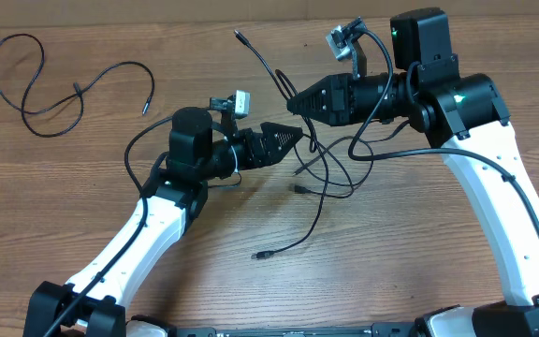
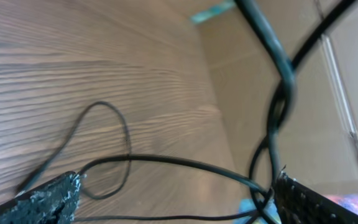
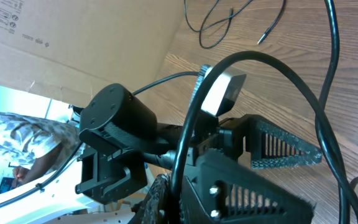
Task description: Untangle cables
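- Your left gripper (image 1: 298,137) is wide open. In the left wrist view its fingers (image 2: 51,196) stand far apart and two or three strands run through the gap, touching neither pad as far as you can see.
- Your right gripper (image 1: 293,101) is closed. A strand runs straight out of its tip, so it looks pinched there, though the right wrist view is too cluttered to confirm.
- The tangled cables (image 1: 324,168) sit mid-table, just in front of both tips. Part of them is lifted off the wood and part lies flat.
- One strand climbs from the right tip to a plug end (image 1: 239,36) up and to the left.
- Two more plug ends (image 1: 258,255) (image 1: 301,189) lie on the table (image 1: 419,262) below the knot.
- A separate loose cable (image 1: 40,89) lies in open curves at the far left, well apart from both grippers.
- A cardboard box (image 3: 55,37) stands past the table edge. You can't see inside it.
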{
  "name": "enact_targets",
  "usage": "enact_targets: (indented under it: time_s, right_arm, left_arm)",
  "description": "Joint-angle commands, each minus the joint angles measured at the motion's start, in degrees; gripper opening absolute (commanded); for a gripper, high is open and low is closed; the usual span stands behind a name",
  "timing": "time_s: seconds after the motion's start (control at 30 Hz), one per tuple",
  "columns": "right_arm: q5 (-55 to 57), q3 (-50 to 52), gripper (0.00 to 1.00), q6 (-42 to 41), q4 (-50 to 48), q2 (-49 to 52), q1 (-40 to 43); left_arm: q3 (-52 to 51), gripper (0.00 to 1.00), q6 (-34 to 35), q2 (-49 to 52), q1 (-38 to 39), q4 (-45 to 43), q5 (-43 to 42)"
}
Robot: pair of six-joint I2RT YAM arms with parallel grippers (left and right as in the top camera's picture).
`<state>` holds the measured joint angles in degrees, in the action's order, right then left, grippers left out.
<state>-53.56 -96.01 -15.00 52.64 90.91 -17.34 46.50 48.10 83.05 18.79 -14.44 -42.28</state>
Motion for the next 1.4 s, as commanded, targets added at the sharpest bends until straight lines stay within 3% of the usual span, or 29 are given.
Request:
enact_targets:
  time_s: [0.0, 0.17, 0.3, 0.57, 0.87, 1.0, 1.2, 1.23, 1.27, 1.37]
  right_arm:
    - [1.8, -0.8, 0.04, -0.2, 0.4, -0.7, -0.3]
    - [2.4, -0.8, 0.04, -0.2, 1.3, -0.7, -0.3]
    - [-5.7, -0.8, 0.04, -0.3, -0.9, -0.7, -0.3]
    - [-20.5, -0.8, 0.04, -10.1, -15.7, -0.7, -0.3]
    - [-19.1, -0.8, 0.04, -17.0, -36.2, -0.7, 2.0]
    - [-9.7, -0.8, 0.04, -16.7, -33.7, -0.7, 3.2]
    - [8.5, -0.8, 0.05, -16.0, -21.0, -0.7, 3.2]
    - [15.0, -0.8, 0.05, -16.0, -16.6, -0.7, 3.2]
    - [18.1, -0.8, 0.05, -16.0, -14.3, -0.7, 3.2]
    - [24.7, -0.8, 0.06, -16.0, -8.7, -0.7, 3.2]
  left_arm:
    - [0.2, 1.0, 1.9, 0.0, 0.4, -4.6, -7.1]
    - [0.2, 1.0, 3.2, 0.0, 0.4, -8.3, -8.2]
    - [0.2, 1.0, 3.2, 0.2, 0.8, -7.0, -4.1]
    - [0.2, 1.0, 3.0, 0.2, 3.9, -4.5, 7.4]
    - [0.2, 1.0, -3.5, 0.2, 4.4, 20.9, 25.7]
    - [0.2, 0.9, -3.5, 0.2, 4.4, 24.5, 25.4]
    - [0.2, 0.55, -3.5, 0.2, 4.4, 23.5, 24.0]
    - [0.2, 0.4, -3.5, 0.2, 4.4, 21.4, 21.5]
    - [0.2, 0.34, -3.5, 0.2, 4.4, 20.0, 19.9]
    - [0.3, 0.29, -3.5, 0.2, 4.4, 16.0, 17.1]
